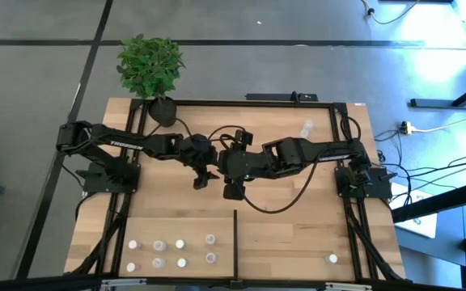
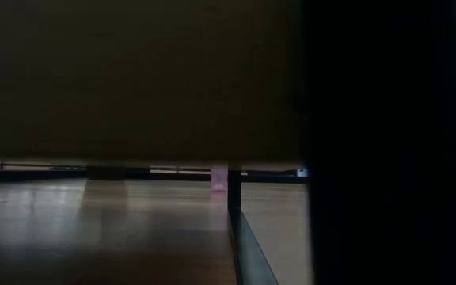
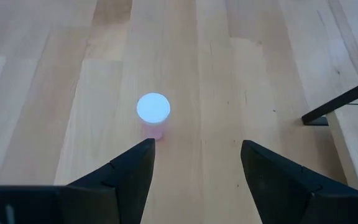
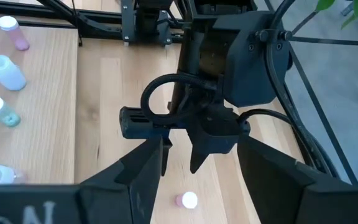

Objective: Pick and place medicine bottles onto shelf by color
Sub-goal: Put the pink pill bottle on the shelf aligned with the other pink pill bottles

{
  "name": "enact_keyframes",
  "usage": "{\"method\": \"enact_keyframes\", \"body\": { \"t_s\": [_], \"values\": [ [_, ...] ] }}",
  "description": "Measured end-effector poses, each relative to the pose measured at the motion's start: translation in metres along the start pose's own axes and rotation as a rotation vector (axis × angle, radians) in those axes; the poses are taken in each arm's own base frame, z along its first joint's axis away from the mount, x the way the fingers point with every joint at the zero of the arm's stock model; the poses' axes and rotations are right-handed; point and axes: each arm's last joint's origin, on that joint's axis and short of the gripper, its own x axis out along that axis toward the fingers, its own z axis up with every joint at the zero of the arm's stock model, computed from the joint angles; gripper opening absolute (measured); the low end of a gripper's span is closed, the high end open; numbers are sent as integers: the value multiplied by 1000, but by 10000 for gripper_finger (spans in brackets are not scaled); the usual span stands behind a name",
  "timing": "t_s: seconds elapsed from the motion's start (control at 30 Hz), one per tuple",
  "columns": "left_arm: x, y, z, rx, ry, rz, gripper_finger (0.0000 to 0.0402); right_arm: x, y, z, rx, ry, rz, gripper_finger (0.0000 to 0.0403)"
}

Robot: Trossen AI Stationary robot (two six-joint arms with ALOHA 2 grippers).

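Observation:
A small pink medicine bottle (image 3: 153,113) with a white cap stands upright on the wooden tabletop, just ahead of my left gripper (image 3: 194,167), which is open and empty. My right gripper (image 4: 201,186) hangs open above, looking down at the left gripper (image 4: 199,144) and the same bottle (image 4: 188,200). In the high view both grippers, left (image 1: 203,178) and right (image 1: 233,190), meet at the table's middle and hide this bottle. Several bottles (image 1: 171,252) stand on the shelf (image 1: 281,242) left of its divider (image 1: 235,238), and one (image 1: 332,259) to the right.
A clear bottle (image 1: 306,128) lies near the table's far right. A black plant pot (image 1: 162,109) with a green plant stands at the far left. Black rails frame the table. The low view shows the pink bottle (image 2: 219,179) beyond the divider bar (image 2: 234,214).

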Motion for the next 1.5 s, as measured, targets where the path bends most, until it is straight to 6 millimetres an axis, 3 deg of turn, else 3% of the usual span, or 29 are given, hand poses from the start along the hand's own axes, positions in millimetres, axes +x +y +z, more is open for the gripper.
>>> {"method": "enact_keyframes", "body": {
  "t_s": [0.23, 0.63, 0.77, 1.1, 1.5],
  "values": [
    [0, 3, 0, -7, -1, -3, 239, 0, 0, 0, 0, 0, 0, 210],
    [0, 3, 0, -6, -2, 25, 324, 0, 0, 0, 0, 1, 0, 210],
    [-1, 3, 1, 7, 8, 26, 326, 0, 0, 0, 0, 1, 0, 210],
    [-24, -4, 27, 82, 175, 49, 326, 0, 0, 0, 0, 1, 0, 210],
    [-14, -16, 29, 295, 159, 57, 326, 0, 0, 0, 0, 1, 0, 210]
  ]
}}
